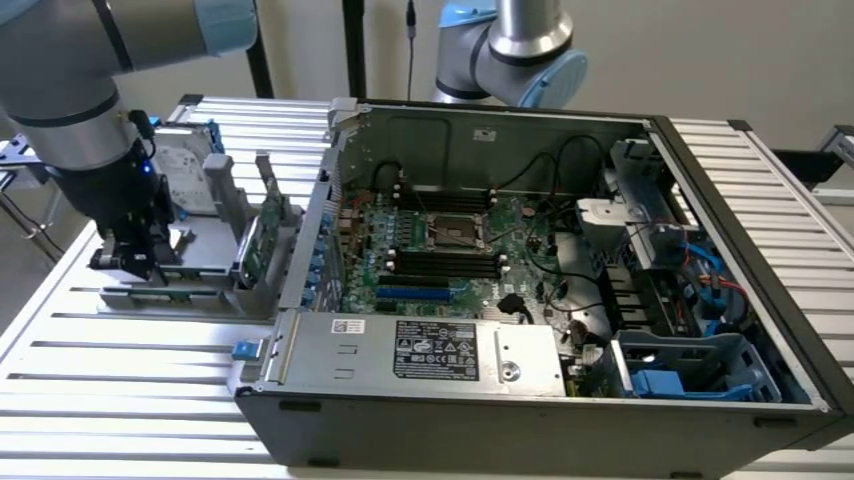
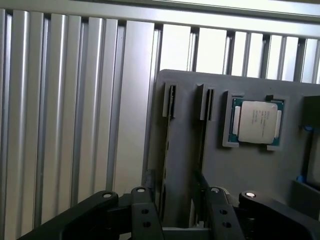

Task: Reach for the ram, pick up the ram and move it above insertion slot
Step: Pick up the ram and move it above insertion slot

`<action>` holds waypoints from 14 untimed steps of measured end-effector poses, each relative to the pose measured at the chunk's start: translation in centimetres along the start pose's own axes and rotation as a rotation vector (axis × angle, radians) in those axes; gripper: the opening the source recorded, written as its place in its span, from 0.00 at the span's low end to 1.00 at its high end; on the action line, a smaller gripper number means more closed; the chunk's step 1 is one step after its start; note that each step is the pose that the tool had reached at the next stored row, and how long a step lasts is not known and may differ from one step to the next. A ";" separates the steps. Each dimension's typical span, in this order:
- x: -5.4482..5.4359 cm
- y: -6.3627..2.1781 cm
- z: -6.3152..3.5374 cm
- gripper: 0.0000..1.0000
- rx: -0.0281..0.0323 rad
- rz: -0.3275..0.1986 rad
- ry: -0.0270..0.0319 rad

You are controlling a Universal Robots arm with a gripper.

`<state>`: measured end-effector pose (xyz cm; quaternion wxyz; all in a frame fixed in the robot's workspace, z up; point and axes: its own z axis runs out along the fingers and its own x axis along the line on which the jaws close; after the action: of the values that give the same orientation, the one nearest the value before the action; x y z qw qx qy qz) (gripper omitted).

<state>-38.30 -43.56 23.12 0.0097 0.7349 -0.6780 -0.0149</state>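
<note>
Your gripper (image 2: 180, 196) hangs with fingers partly open, grasping nothing, over the gray holder (image 2: 245, 170) by the tabletop's (image 1: 120, 365) edge on the exterior view's left. The ram is hard to make out: a dark edge-on line (image 2: 167, 150) in the holder's slot, between the fingers, seems to be it.

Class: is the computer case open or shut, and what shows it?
Open. The case has no cover on top, so the motherboard inside is in plain sight.
</note>
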 end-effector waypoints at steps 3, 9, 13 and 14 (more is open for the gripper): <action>0.0 -0.04 0.55 0.42 0.0001 0.000 -0.0001; 0.2 -0.08 1.64 0.42 0.0002 0.000 -0.0002; 0.4 -0.08 2.35 0.42 0.0000 0.000 0.0000; 0.5 -0.08 2.51 0.42 0.0001 0.000 -0.0001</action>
<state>-38.26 -44.02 20.60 0.0096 0.7349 -0.6780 -0.0149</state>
